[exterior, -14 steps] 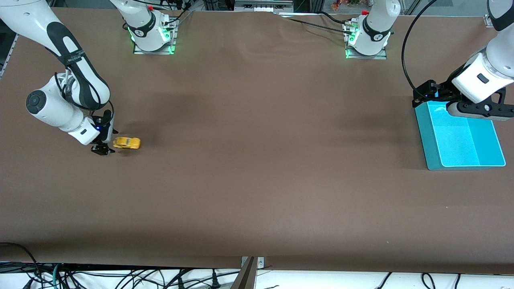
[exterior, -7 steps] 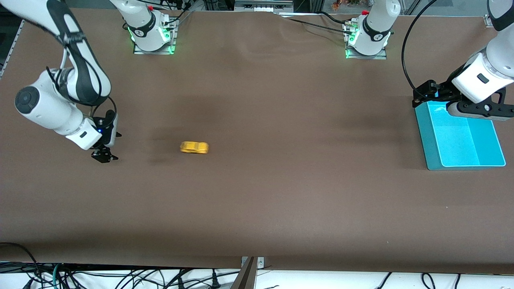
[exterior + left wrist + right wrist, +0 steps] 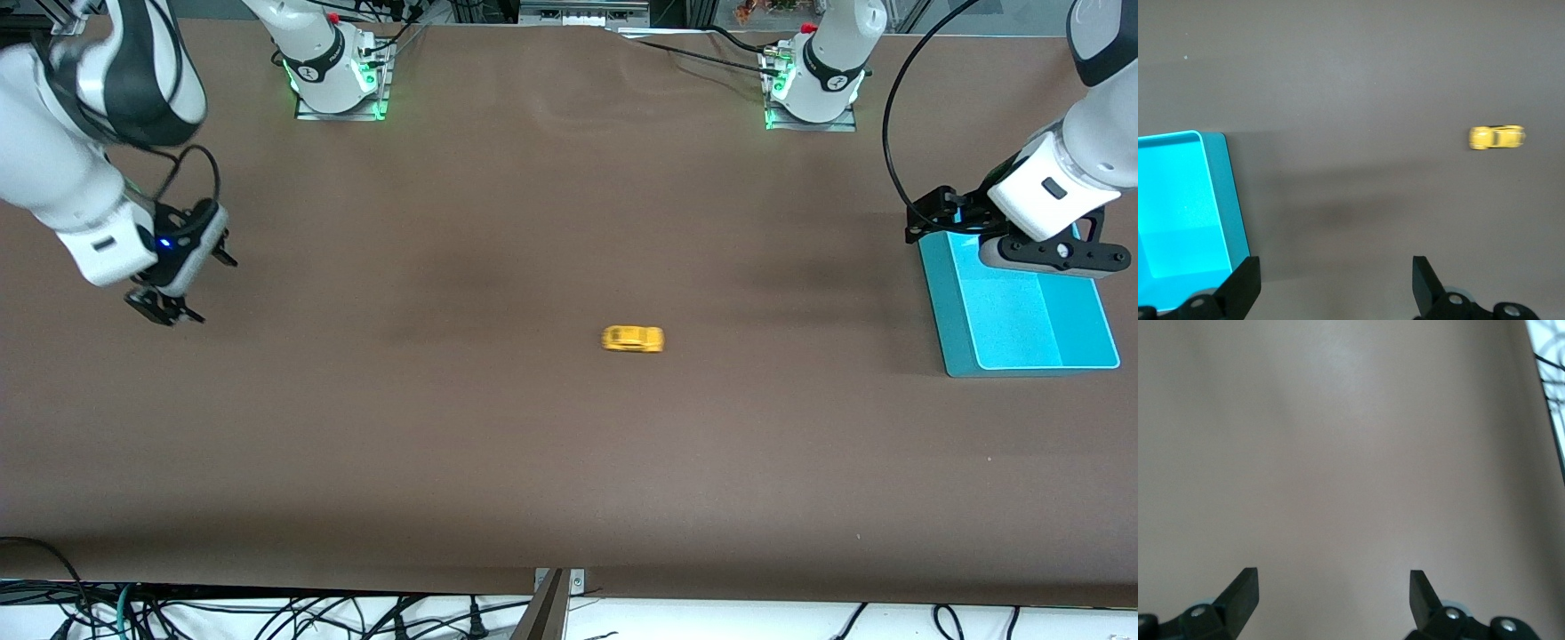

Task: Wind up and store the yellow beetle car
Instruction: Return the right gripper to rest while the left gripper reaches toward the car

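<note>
We see the yellow beetle car (image 3: 632, 339) alone on the brown table (image 3: 533, 444), about midway between the two arms' ends and a little toward the left arm's end, well apart from both grippers. It sits on its wheels with its length running along the table from one arm's end toward the other; its outline is smeared, so we cannot make out windows or wheels. In the left wrist view the yellow beetle car (image 3: 1496, 137) shows as a small blurred yellow shape on bare table, clear of the bin.

The right gripper (image 3: 169, 307) hangs over the table at the right arm's end, with nothing under it but bare brown surface. Its fingers (image 3: 1238, 593) stand wide apart and hold nothing.

The left gripper (image 3: 1036, 253) hangs over the rim of the turquoise bin (image 3: 942, 311) that lies farthest from the front camera, at the left arm's end of the table. Its fingers (image 3: 1241, 287) are likewise spread wide with nothing between them. The turquoise bin (image 3: 1235, 220) sits flat on the table, and from what we can see its bright inside holds nothing, though the gripper covers part of it in the front view
</note>
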Available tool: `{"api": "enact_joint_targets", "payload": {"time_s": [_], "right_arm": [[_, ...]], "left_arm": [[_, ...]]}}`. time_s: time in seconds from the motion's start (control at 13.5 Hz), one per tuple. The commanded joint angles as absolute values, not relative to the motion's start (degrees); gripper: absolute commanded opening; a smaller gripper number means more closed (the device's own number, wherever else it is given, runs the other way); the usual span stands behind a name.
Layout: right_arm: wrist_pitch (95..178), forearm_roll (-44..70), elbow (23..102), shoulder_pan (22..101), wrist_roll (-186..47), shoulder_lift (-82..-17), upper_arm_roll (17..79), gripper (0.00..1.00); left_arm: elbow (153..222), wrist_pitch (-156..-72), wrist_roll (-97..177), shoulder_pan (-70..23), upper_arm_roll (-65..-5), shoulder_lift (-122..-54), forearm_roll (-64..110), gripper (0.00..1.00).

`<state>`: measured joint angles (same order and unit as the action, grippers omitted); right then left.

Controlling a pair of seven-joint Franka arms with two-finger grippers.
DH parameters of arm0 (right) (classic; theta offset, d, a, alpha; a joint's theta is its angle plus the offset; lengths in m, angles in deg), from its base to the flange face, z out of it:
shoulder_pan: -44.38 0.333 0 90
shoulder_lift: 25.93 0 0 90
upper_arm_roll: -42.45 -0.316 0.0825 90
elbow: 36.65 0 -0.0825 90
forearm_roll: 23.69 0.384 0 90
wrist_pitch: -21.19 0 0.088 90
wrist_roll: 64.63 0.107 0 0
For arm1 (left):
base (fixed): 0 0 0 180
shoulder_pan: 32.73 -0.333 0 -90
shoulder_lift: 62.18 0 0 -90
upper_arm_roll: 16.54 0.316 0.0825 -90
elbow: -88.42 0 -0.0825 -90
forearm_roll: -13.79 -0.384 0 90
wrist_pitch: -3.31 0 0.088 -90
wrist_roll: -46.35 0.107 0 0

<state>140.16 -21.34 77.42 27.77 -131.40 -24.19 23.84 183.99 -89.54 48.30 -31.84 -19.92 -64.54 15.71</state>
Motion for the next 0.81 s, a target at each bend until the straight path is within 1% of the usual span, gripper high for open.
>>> {"api": "enact_joint_targets", "payload": {"time_s": [0.0,0.22,0.44,0.59,0.74], "right_arm": [[132.7,-20.8,74.6,29.1,-114.1,-21.1,24.6,1.0],[126.0,-20.4,72.1,31.0,-93.3,-19.5,26.1,1.0],[123.6,-20.4,71.8,33.8,-78.0,-18.1,28.3,1.0],[122.4,-20.2,71.7,35.2,-72.8,-17.5,30.2,1.0],[122.0,-20.2,71.7,36.3,-71.1,-17.0,32.1,1.0]], "left_arm": [[182.1,-87.7,57.7,-31.9,-19.9,-66.0,14.8,1.0],[182.9,-86.2,74.9,-32.6,-19.7,-67.6,14.8,1.0],[183.9,-86.4,88.7,-33.4,-19.7,-69.8,14.8,1.0],[187.5,-89.6,95.6,-33.4,-19.8,-69.8,14.8,1.0],[192.8,-95.4,104.3,-33.4,-19.9,-69.9,14.8,1.0]]}}
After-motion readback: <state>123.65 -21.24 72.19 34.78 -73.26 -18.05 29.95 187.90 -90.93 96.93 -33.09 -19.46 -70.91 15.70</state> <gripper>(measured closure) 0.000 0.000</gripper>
